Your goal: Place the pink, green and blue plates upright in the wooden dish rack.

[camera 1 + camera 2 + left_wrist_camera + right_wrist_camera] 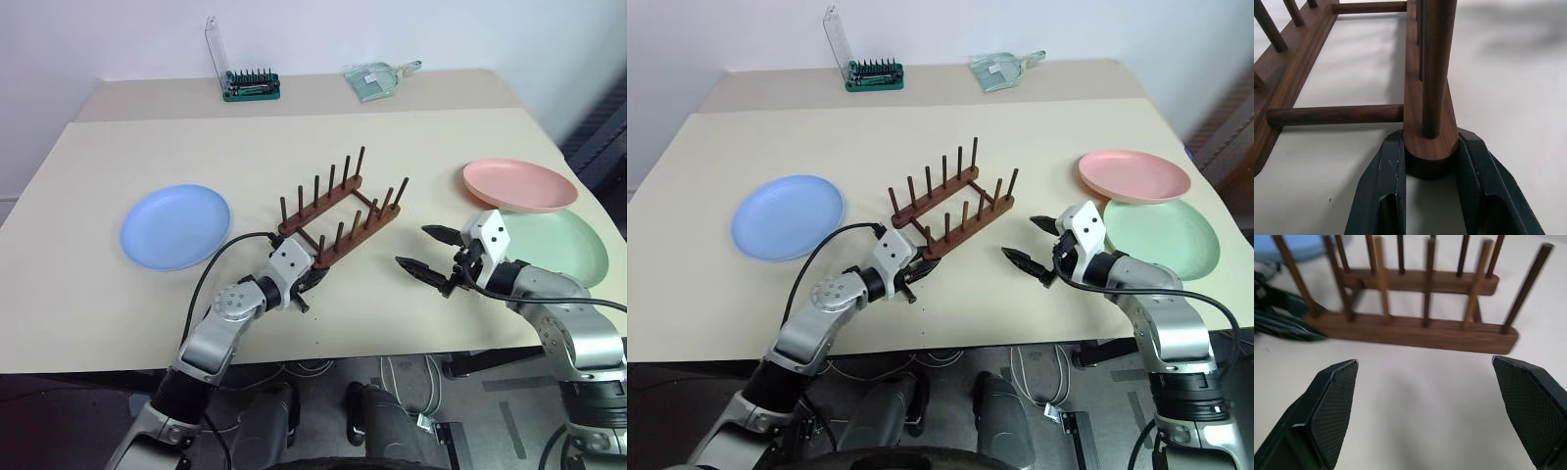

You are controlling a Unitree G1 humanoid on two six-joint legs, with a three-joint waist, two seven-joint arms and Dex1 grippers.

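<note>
The dark wooden dish rack (341,211) stands empty in the middle of the table. My left gripper (312,279) is shut on the near end of its front rail (1430,142), one black finger (1383,191) on each side. To the rack's right my right gripper (431,252) hangs open above the table, pointing at the rack (1415,328). The blue plate (175,226) lies flat to the left. The pink plate (519,184) lies flat at the right, and the green plate (554,245) lies just in front of it, partly behind my right wrist.
A green-based bit holder with a clear lid (250,83) and a clear packet (377,78) sit on the far table. The near table edge (323,354) runs just behind my wrists. Bare tabletop lies between the rack and the blue plate.
</note>
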